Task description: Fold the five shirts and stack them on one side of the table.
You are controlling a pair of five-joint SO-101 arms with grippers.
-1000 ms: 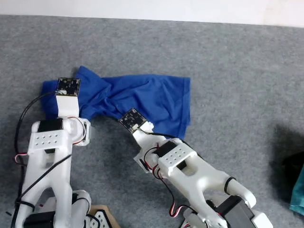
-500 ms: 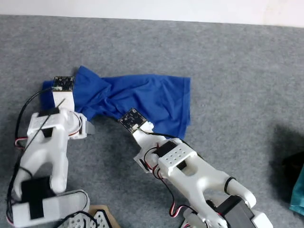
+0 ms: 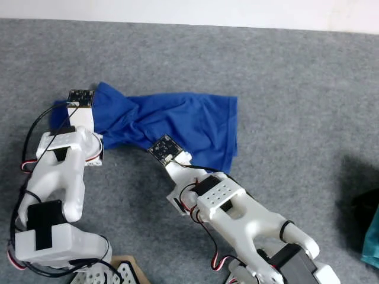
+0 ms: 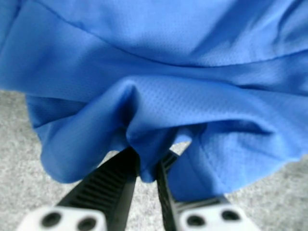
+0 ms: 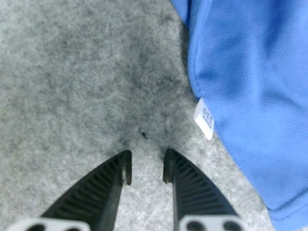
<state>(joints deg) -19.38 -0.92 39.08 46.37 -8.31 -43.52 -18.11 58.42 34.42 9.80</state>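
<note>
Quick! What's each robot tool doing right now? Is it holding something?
Left tool: closed, pinching a fold of the blue shirt.
Right tool: open, holding nothing, over the grey table beside the shirt.

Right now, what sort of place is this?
Probably a robotics test bench for laundry folding: a left arm and right arm work at a grey felt-covered table, where a blue shirt lies, pinched by the left claw.
</note>
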